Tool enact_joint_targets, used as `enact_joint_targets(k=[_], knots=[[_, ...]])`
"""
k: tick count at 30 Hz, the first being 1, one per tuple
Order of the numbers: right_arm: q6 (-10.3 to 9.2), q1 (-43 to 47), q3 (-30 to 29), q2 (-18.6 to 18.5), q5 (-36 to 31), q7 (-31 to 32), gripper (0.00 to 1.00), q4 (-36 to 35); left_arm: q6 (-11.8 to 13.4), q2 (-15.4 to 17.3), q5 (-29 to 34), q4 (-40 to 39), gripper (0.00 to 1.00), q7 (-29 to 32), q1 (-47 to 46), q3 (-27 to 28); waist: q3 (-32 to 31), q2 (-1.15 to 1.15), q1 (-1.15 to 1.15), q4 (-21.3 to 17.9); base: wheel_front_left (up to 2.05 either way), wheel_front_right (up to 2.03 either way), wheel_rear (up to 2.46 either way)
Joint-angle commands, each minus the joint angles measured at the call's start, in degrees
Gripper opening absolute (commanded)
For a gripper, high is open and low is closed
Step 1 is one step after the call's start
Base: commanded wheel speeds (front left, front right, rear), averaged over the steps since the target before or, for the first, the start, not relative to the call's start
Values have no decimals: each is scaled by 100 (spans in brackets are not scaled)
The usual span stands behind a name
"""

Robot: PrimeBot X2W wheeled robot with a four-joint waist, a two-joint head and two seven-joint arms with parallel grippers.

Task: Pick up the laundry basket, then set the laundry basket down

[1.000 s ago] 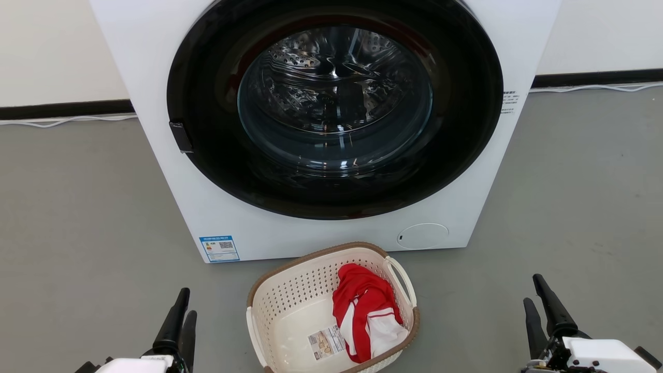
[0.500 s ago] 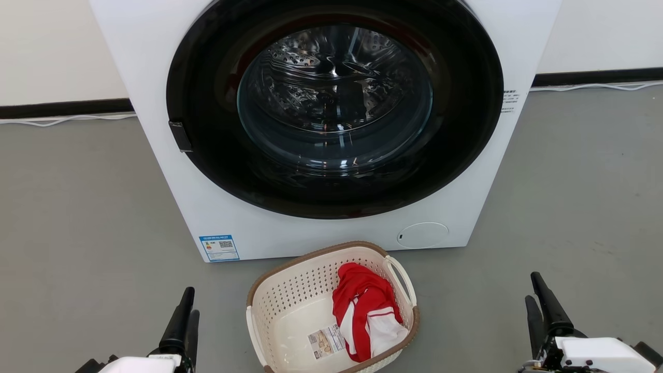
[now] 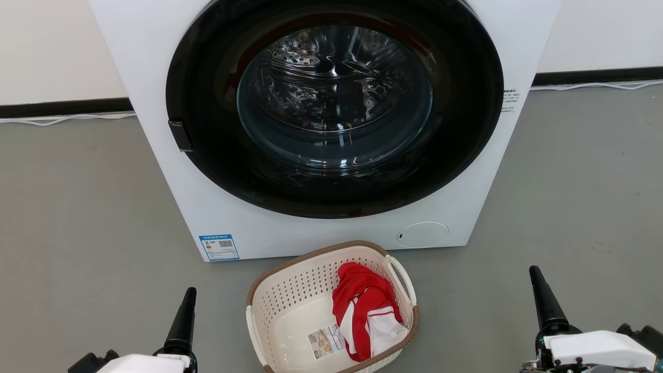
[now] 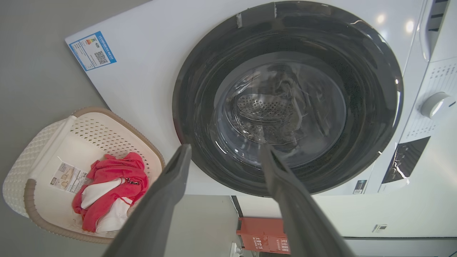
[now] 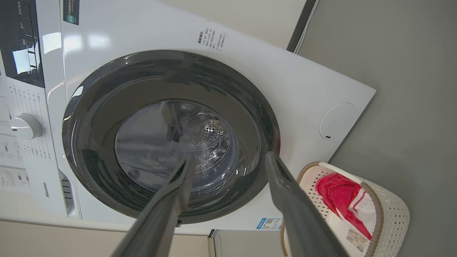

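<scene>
The laundry basket point(image 3: 269, 282), cream with perforated sides and a brown rim, stands on the grey floor right in front of the washing machine. It holds a red and white garment point(image 3: 365, 305) and has a paper label on its bottom. My left gripper point(image 3: 189, 292) hovers left of the basket and well apart from it. Seen edge-on here, its fingers overlap. My right gripper point(image 3: 533, 270) hovers farther off on the basket's right. In the wrist views, the left gripper point(image 4: 225, 148) and the right gripper point(image 5: 229, 157) are both open and empty, with the laundry basket point(image 4: 21, 171) point(image 5: 391, 210) off to one side.
The white front-loading washing machine point(image 3: 171, 197) with its dark round door point(image 3: 334, 103) stands just behind the basket. Grey floor spreads to both sides. A white cable point(image 3: 62, 120) runs along the dark skirting at the wall. A red box point(image 4: 264, 237) sits by the machine.
Both grippers have rolled at the wrist, so each now shows as a single edge-on finger in the head view. The right one has risen slightly. The basket has not moved.
</scene>
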Motion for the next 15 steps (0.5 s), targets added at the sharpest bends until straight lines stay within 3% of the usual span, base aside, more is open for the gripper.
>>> enact_joint_targets(k=[1,15], knots=[[18,-158,71,-95,-282,-89,100,-224,-16,44,205,-132,100,-59,-243,44,0,0,-1,0,0,0,0],[23,-157,266,-236,-1830,-326,100,-266,-20,74,1494,-137,100,-294,-236,24,1,0,-1,5,0,0,0]])
